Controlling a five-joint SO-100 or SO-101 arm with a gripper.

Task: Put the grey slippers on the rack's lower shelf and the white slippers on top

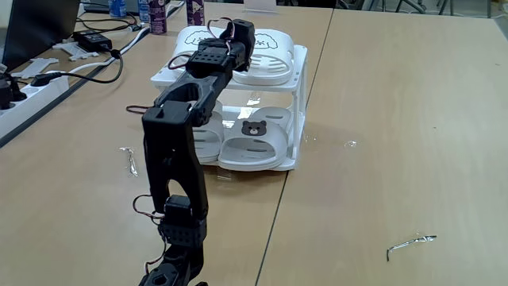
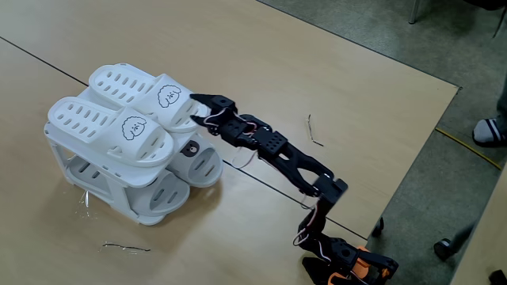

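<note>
one arm stretches forward, its claw [image 2: 200,109] slightly parted beside the white slippers [image 2: 131,111].

Table: I see a light wooden tabletop [image 1: 397,119] with a seam between two boards.
Far left edge: a white power strip [image 1: 36,86] with black cables [image 1: 99,67] plugged in.
Beside it: a black power adapter brick [image 1: 94,38].
Back edge: blue and purple containers [image 1: 159,14], possibly bottles.
Near right: a bent thin wire scrap [image 1: 411,242].
Floor: a person's foot in a white sock [image 2: 493,131].
</note>
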